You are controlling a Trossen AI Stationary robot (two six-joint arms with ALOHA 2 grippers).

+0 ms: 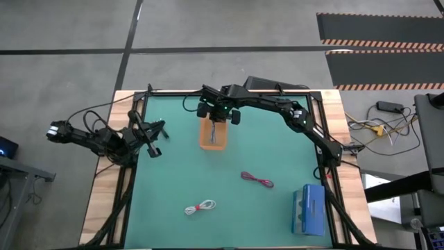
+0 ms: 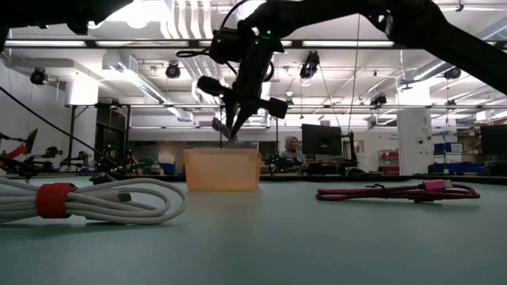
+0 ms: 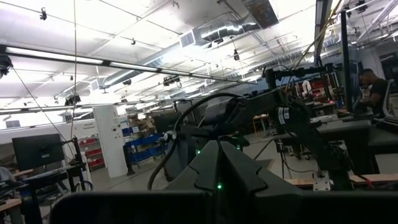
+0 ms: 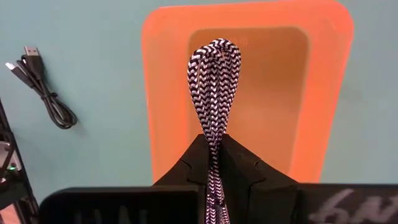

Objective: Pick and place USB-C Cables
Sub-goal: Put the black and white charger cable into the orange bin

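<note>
Green matting is covering the counter (image 1: 173,173) in the high view, with a concrete floor lying all around it. At about 12 o'clock from the counter's middle, the right hand (image 1: 216,117) is hanging over the orange bin (image 1: 214,135). Toward 9 o'clock the left hand (image 1: 154,133) (image 1: 154,149) is waiting at the counter's edge, with the black cable lying just beside it. The dark red cable (image 1: 257,180) is lying at roughly 4 o'clock from the middle, the white cable (image 1: 200,207) near 6 o'clock, and a blue box (image 1: 309,209) is sitting toward 5 o'clock by the corner.

Across the low view, a lit workshop is stretching out behind the counter. The right hand (image 2: 230,127) is pointing down above the orange bin (image 2: 222,169), its fingers pinched narrowly together. The white cable (image 2: 95,199), bound with a red strap, is lying close at 8 o'clock, and the dark red cable (image 2: 396,191) is resting at 3 o'clock.

Looking through the left wrist view, the left hand (image 3: 219,168) is keeping its fingers together with nothing between them, aimed at the room and the other arm.

Seen from the right wrist view, the right hand (image 4: 214,168) is gripping the black-and-white braided cable (image 4: 213,81), whose loop is dangling over the orange bin (image 4: 165,93). The black cable (image 4: 43,87) is lying on the mat beside the bin, apart from it.
</note>
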